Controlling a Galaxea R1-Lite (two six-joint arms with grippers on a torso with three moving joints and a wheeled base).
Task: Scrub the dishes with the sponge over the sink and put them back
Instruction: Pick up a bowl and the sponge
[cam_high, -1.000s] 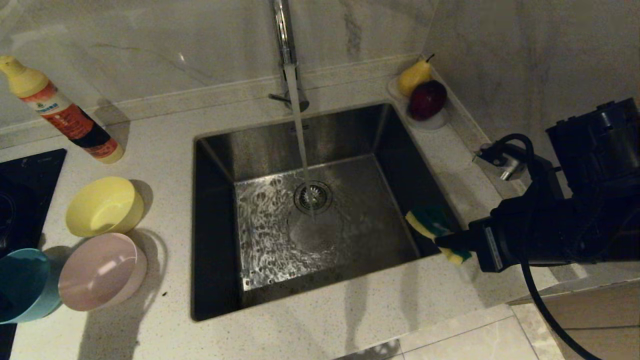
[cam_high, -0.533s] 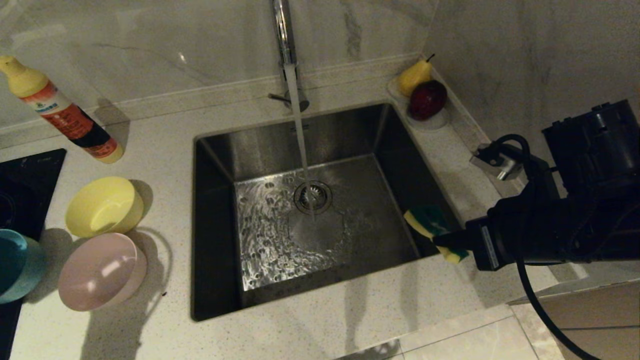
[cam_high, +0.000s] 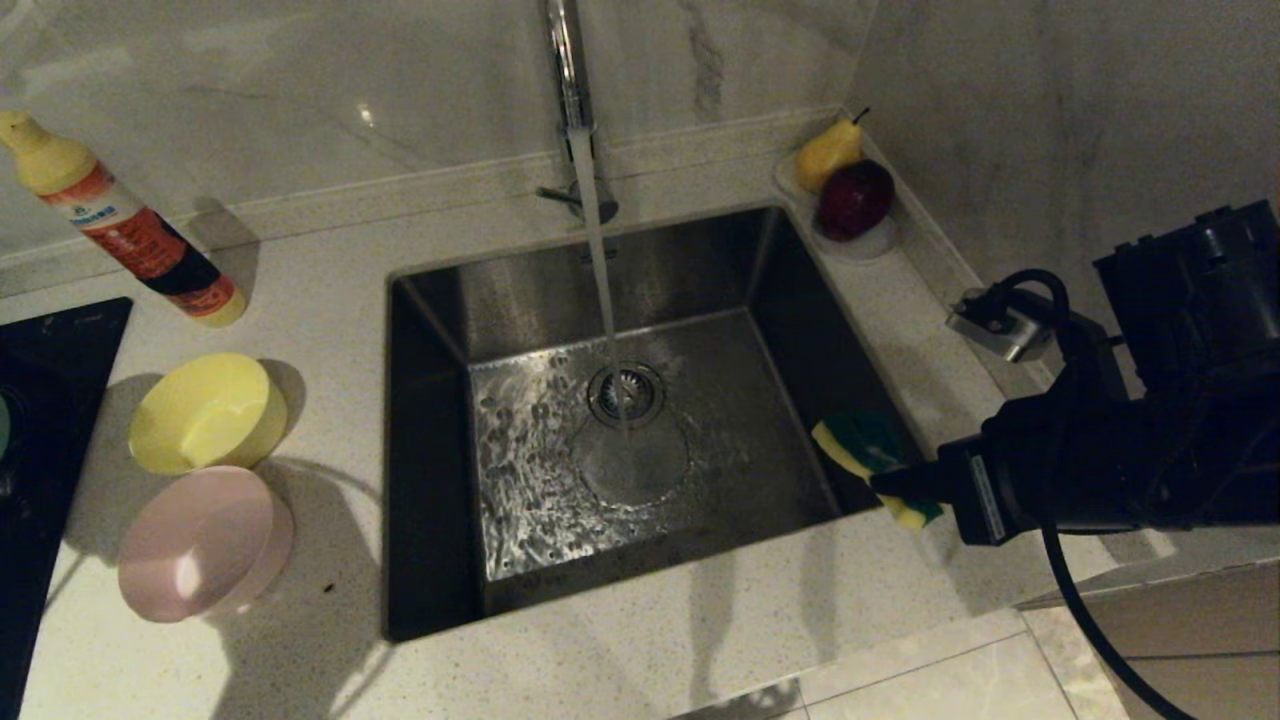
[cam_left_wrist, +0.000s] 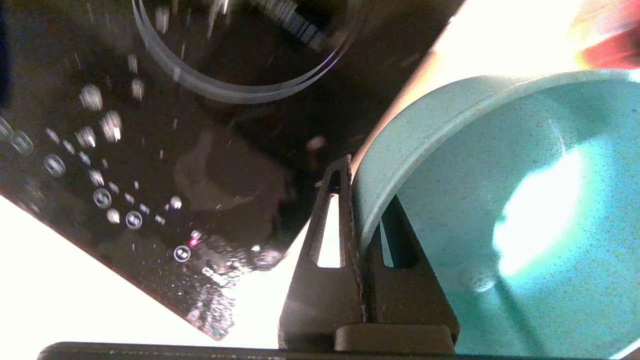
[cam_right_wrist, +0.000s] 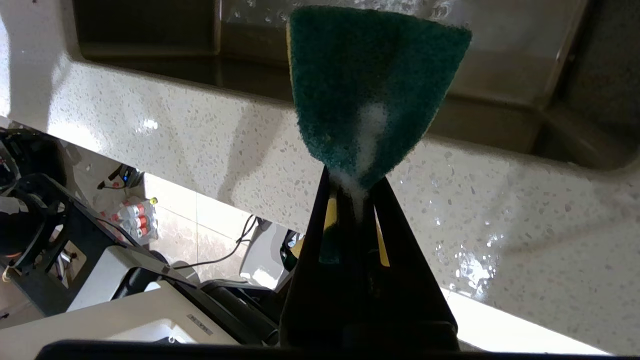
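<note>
Sink (cam_high: 440, 300) at centre of the head view, tap (cam_high: 565, 60) cut off by the top edge, water running onto the drain strainer (cam_high: 626, 393). Yellow bowl (cam_high: 205, 412) and pink bowl (cam_high: 200, 545) at the left on the pale worktop (cam_high: 330, 250), side by side, nearly touching, both open side up. Detergent bottle (cam_high: 120, 235) leaning at the upper left, its tip cropped by the frame edge. Dark cooktop (cam_high: 50, 350) at the far left, only partly in frame. Pear (cam_high: 828, 152) and dark red fruit (cam_high: 855, 198) on a small white dish (cam_high: 870, 243) at the upper right, the dish mostly covered by them.

Right tool (cam_high: 900, 490) at the sink's right front corner, pressed together on the sponge (cam_high: 868, 450); green face up, yellow foam showing at the edges, part of the sponge hidden behind the black fingers. In the right wrist view: sponge (cam_right_wrist: 372, 85) squeezed narrow at the pinch, white foam at the fingertips (cam_right_wrist: 325, 210), sink rim beyond.

Left tool out of the head view, past the left edge. In the left wrist view: left tool (cam_left_wrist: 362, 220) pinching the rim of the light blue bowl (cam_left_wrist: 500, 210), one finger outside the wall, the other inside; bowl cut off at the right and lower edges, held above the glossy cooktop (cam_left_wrist: 150, 150), a bright glare hiding part of its inside.
</note>
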